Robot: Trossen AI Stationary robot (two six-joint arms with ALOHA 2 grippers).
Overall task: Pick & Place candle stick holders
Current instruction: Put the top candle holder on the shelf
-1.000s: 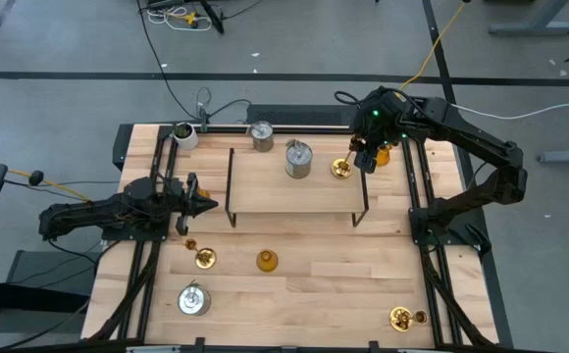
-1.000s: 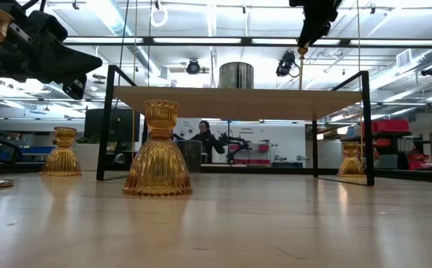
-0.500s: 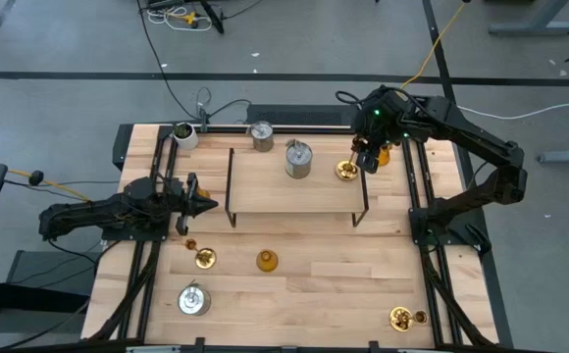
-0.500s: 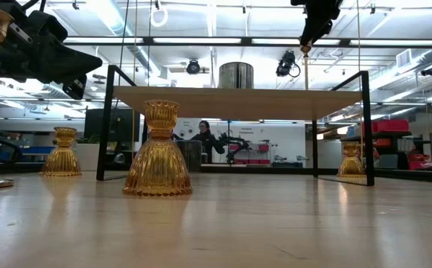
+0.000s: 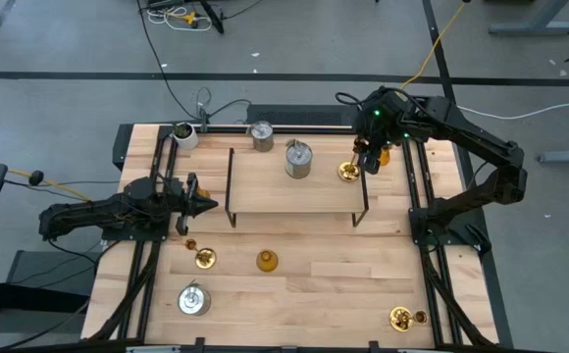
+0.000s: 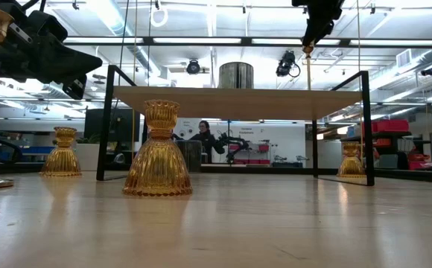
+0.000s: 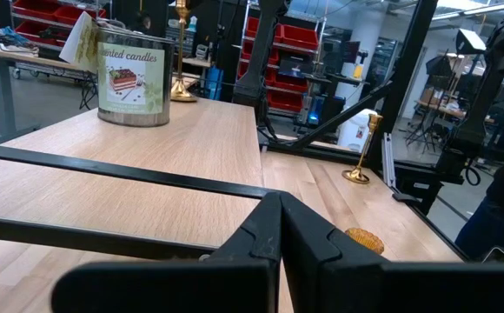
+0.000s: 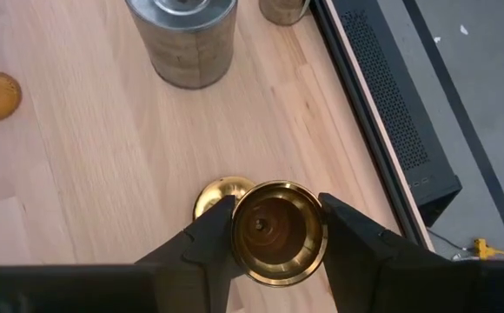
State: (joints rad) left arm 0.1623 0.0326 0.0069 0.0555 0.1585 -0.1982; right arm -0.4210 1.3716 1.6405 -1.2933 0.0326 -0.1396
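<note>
My right gripper (image 5: 365, 159) is over the right end of the wooden rack (image 5: 294, 188), shut on a tall gold brass candle stick holder (image 8: 278, 230). My left gripper (image 5: 202, 204) is shut and empty, level beside the rack's left side. A silver can holder (image 5: 298, 159) stands on the rack top. Another silver can (image 5: 261, 135) stands behind the rack, and a third (image 5: 193, 299) stands near the front left. An amber holder (image 5: 266, 260) and a gold one (image 5: 204, 258) stand on the table in front of the rack. My right gripper pinches the brass holder's top cup (image 8: 280, 261) between its two fingers (image 8: 207, 245), which come from above and point down. The holder hangs upright below them. Its thin stem (image 6: 307, 67) runs down to the rack's top board; whether the base (image 8: 220, 196) rests there I cannot tell.
A whitish cup (image 5: 184, 134) stands at the far left corner. Another amber holder (image 5: 384, 153) stands by the right gripper, and a brass holder (image 5: 402, 318) stands at the near right. The rack's black wire sides (image 5: 232, 186) stand close to my left gripper.
My right gripper has edged a little toward the table's right edge with the brass holder, which stays upright. It stays shut on the holder.
</note>
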